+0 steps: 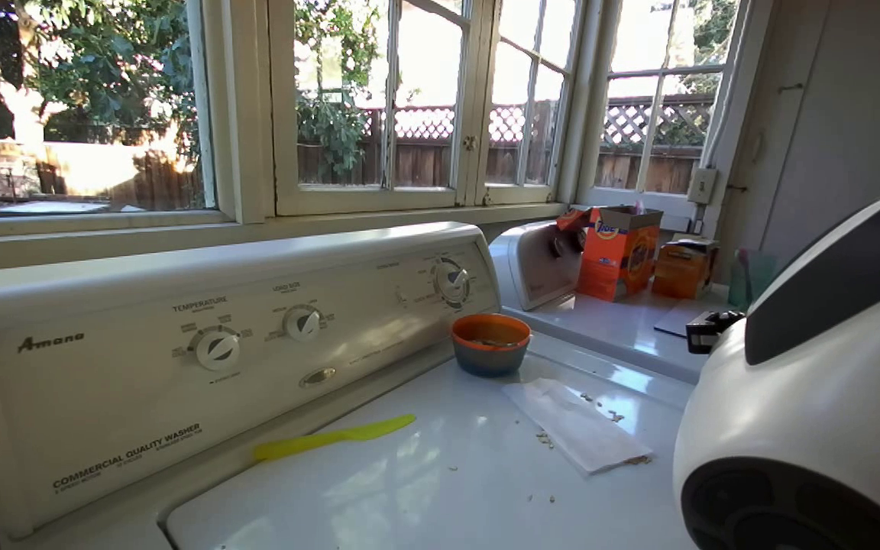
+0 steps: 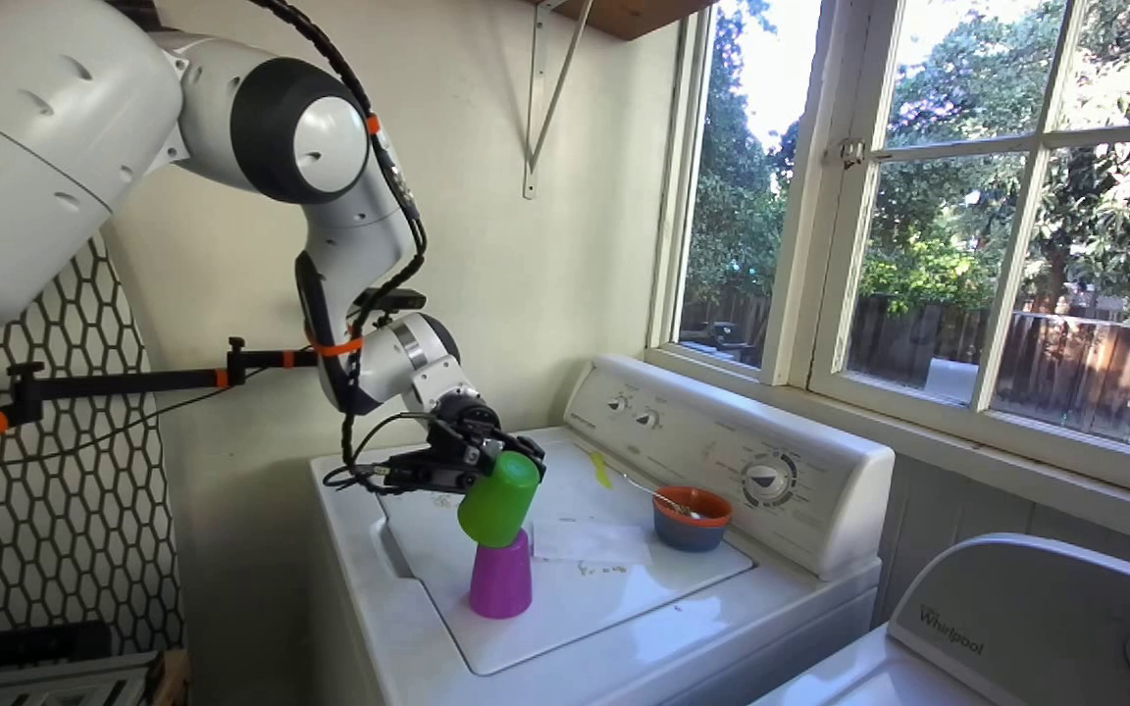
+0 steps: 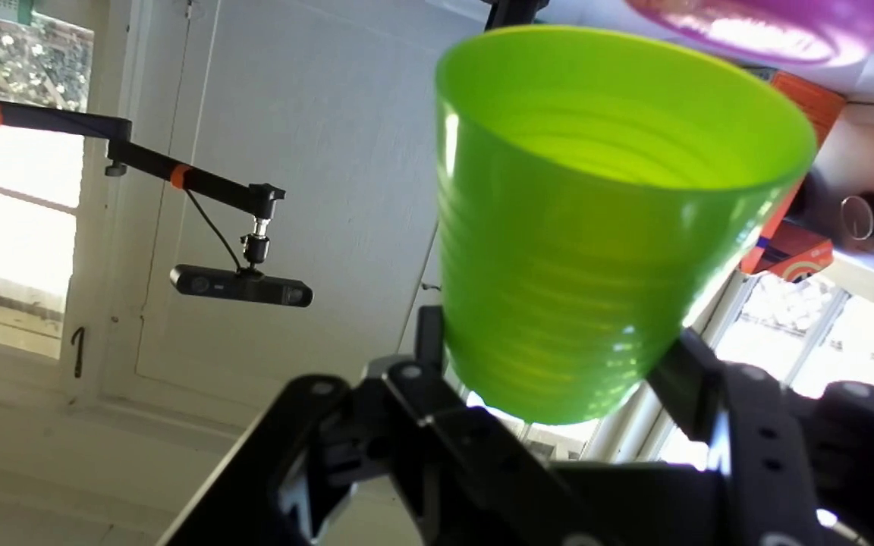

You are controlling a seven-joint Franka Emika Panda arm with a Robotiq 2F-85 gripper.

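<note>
Gripping: my hand [image 3: 558,360] is squeezed around the narrow end of the green cup [image 2: 498,500], a finger on each side.
Green cup: in an exterior view it hangs just over the purple cup [image 2: 501,580], below the middle of the frame. It is tilted, its wide mouth tipped to the lower left.
Purple cup: it stands upside down on the washer [image 2: 575,603]. In the wrist view it peeks in at the top right. I can't tell if the cups touch.
Cup work: I think I'm at the part where I hold the green cup up over the purple one.
Next for the cups: I'd say it calls for a slow, steady hand and a straighter green cup.
In the way: the purple cup is what I could bump first.
My arm [image 1: 799,389]: it fills the right side of the frame in an exterior view.
White paper [image 1: 577,428]: it lies at the lower right, with little tan bits [image 1: 545,441] beside it.
Bowl [image 1: 490,360]: orange and blue, near the middle.
Yellow knife [image 1: 333,438]: it lies below the middle, on the left.
Boxes: a big orange box [image 1: 600,267] and a small orange box [image 1: 681,271] stand right of the middle.
</note>
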